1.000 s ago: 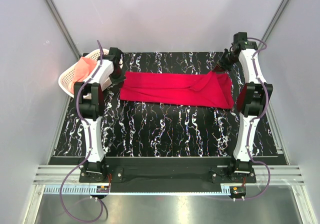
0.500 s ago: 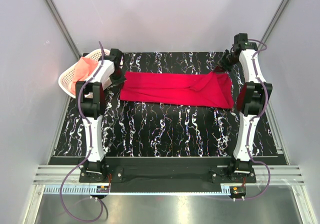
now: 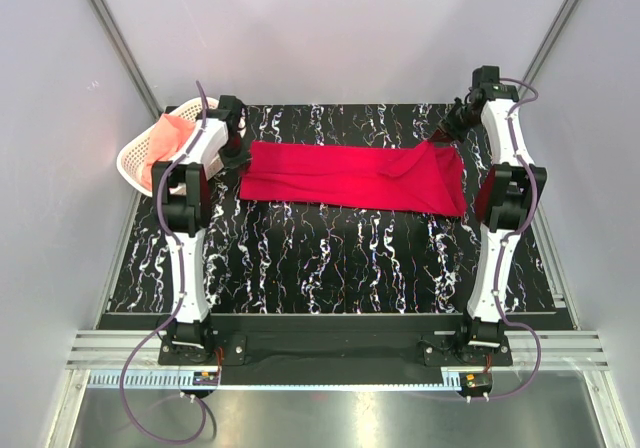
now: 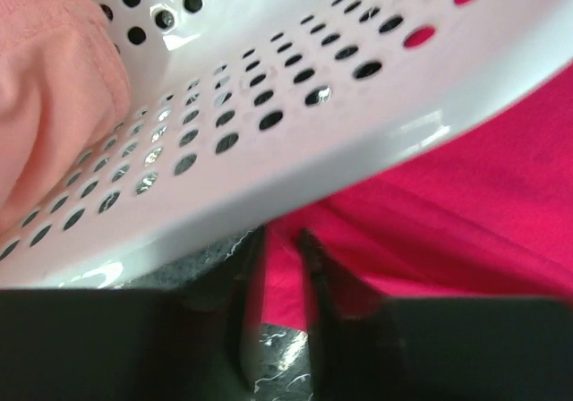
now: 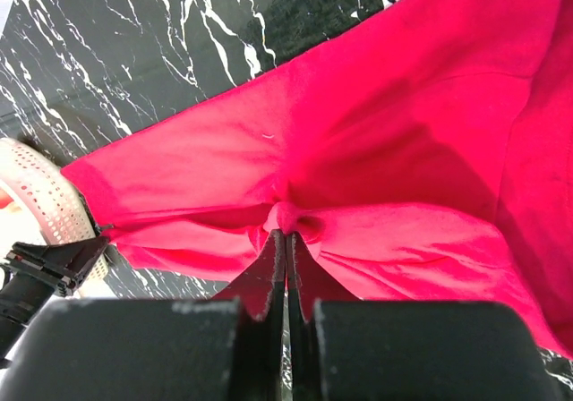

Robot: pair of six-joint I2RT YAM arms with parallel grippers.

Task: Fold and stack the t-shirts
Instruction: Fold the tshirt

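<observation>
The crimson red t-shirt (image 3: 350, 176) lies stretched in a long band across the far part of the table. My left gripper (image 3: 240, 164) is at its left end, low over the mat. In the left wrist view, that gripper (image 4: 279, 236) has its jaws a little apart, with the red cloth (image 4: 466, 195) lying loose between and beyond them. At the shirt's far right corner my right gripper (image 3: 441, 140) holds the cloth slightly raised. It (image 5: 286, 233) is shut on a small bunched pinch of the red shirt (image 5: 376, 132). The salmon-pink t-shirt (image 3: 157, 144) lies in the basket.
A white perforated basket (image 3: 130, 168) sits tilted at the table's far left edge, right beside my left gripper; its wall (image 4: 295, 141) hangs over the fingers and holds the pink cloth (image 4: 45, 106). Black marbled mat (image 3: 330, 258) in front. Grey walls close on both sides.
My left gripper's jaws have parted and let go of the red shirt's left end. The right gripper stays shut on its corner and has barely moved, so the cloth lies much as before.
</observation>
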